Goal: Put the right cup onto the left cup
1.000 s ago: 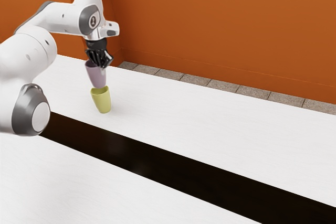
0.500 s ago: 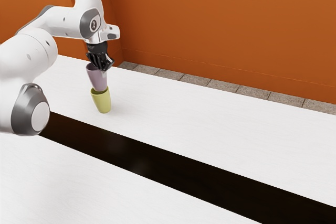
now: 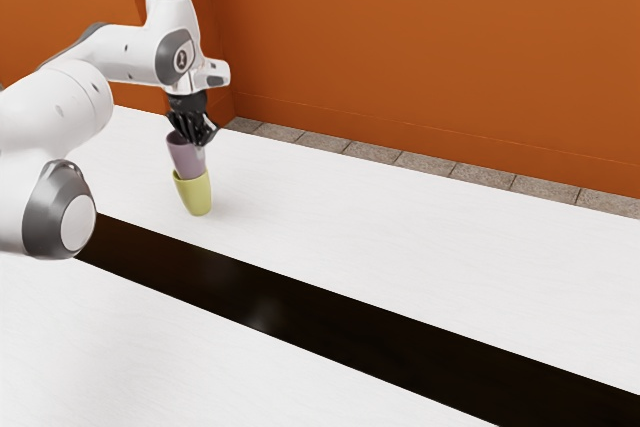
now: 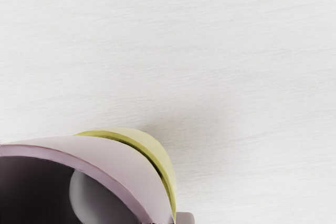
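- While the near white tabletop section point(image 3: 150, 377) holds nothing of the task, it fronts a long dark strip point(image 3: 320, 312); neither matters to the stack.
- White Franka arm point(image 3: 60, 102), at the exterior view's left: reaches over to the cups, hand pointing down.
- Lime-green cup point(image 3: 195, 195): base cup, presumably the task's "left cup". Stands on the far white tabletop section point(image 3: 420, 247), past the strip, mouth up.
- Mauve cup point(image 3: 187, 160): the one being placed, presumably the "right cup". Mouth up, directly over the lime-green cup, lower end inside its rim. Wrist view agrees: lime rim curves just beside the mauve wall, thin dark gap between. Depth of nesting: can't tell.
- Black two-finger gripper point(image 3: 199, 142): at the mauve cup's rim. Fingers look clamped on the cup wall, one inside the mouth, one outside. No release visible.
- Progress, done: cup picked, lined up, bottom end in the lime-green cup. Call it nearly complete.
- Progress, left: probably a little more lowering if it isn't seated, then open the fingers, lift straight up and clear.
- Risk: inside finger could drag the rim on exit and tip the stack, or the cup could settle crooked if let go too high.
- Background: grey floor tiles point(image 3: 370, 152), then orange wall point(image 3: 430, 57). Not task-relevant.
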You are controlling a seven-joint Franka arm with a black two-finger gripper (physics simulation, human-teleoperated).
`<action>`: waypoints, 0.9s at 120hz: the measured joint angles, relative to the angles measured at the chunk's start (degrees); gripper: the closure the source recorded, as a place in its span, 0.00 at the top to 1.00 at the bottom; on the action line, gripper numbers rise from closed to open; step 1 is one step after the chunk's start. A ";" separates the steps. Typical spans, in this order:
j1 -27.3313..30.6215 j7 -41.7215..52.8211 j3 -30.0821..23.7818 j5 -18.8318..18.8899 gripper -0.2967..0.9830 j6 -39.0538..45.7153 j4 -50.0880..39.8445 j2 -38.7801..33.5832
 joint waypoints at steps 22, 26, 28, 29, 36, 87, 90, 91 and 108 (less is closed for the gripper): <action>0.40 0.07 -0.42 -0.06 0.19 1.19 -1.29 0.45; 0.42 0.19 -0.49 -0.10 0.23 1.50 -1.73 0.45; 0.42 0.25 -0.52 -0.16 0.26 1.63 -1.87 0.45; 0.42 0.28 -0.52 -0.28 0.27 1.70 -1.93 0.46; 0.43 0.47 -0.51 -1.10 0.37 2.10 -2.15 0.46; 0.32 1.47 -0.42 -2.39 0.71 2.95 -8.76 -7.34; 0.29 1.51 -0.42 -2.39 0.72 2.98 -9.64 -8.29; 0.28 1.52 -0.41 -2.39 0.72 2.99 -9.92 -8.62; -0.39 1.72 -0.53 -2.40 0.74 3.03 -16.02 -15.83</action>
